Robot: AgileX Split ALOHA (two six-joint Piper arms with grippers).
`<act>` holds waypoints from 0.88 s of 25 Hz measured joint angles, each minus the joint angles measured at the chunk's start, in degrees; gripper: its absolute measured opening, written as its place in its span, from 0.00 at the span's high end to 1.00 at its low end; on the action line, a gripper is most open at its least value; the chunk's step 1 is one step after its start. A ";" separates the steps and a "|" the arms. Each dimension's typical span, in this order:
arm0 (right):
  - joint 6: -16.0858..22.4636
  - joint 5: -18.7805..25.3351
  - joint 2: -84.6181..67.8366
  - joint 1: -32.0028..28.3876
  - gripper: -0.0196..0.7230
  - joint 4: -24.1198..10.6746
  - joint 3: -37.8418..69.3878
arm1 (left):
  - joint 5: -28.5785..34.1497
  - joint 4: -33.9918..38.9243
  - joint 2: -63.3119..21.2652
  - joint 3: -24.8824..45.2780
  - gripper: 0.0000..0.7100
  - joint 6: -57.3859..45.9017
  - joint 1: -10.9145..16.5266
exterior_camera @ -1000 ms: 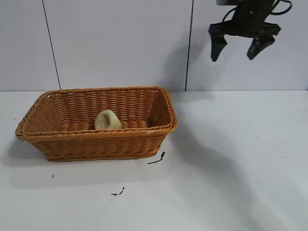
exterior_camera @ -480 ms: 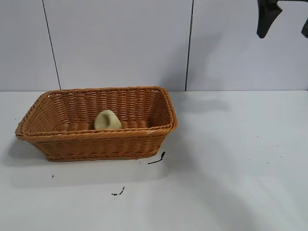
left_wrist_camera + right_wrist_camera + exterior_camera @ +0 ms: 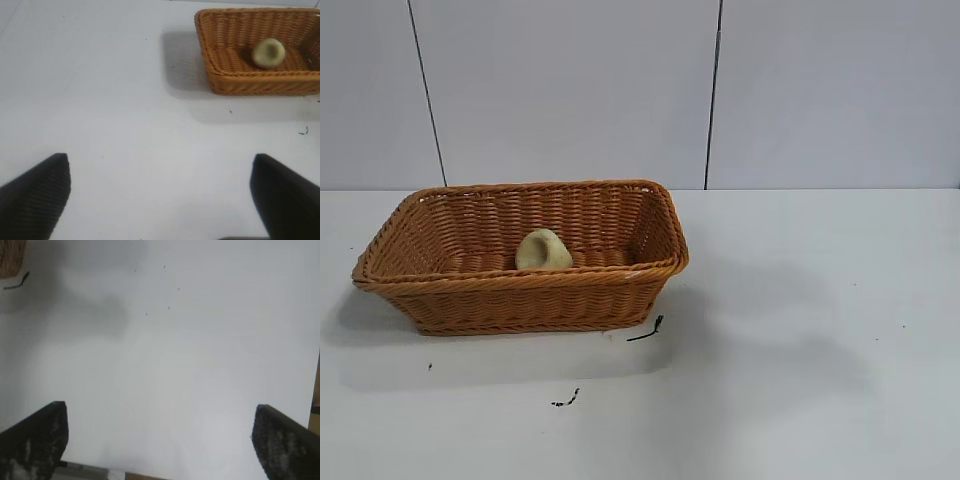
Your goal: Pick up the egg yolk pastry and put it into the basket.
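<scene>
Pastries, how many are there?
1: the egg yolk pastry lies inside the basket, on its floor near the middle. None shows on the table outside.

The pale yellow-cream egg yolk pastry (image 3: 543, 249), round with a dimpled top, lies inside the orange-brown woven wicker basket (image 3: 520, 300), near its middle, on the basket's floor.

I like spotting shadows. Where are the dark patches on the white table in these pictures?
Exterior view: soft grey shadow beside the orange-brown woven wicker basket, fainter patch further right. Left wrist view: shadow hugs the basket's side; the pale round egg yolk pastry looks slightly blurry. Right wrist view: a hazy grey smudge on the white table.
</scene>
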 joint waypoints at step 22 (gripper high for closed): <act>1.66 -10.63 -43.26 0.00 0.04 -0.23 31.71 | 0.00 0.00 0.00 0.00 0.02 0.00 0.00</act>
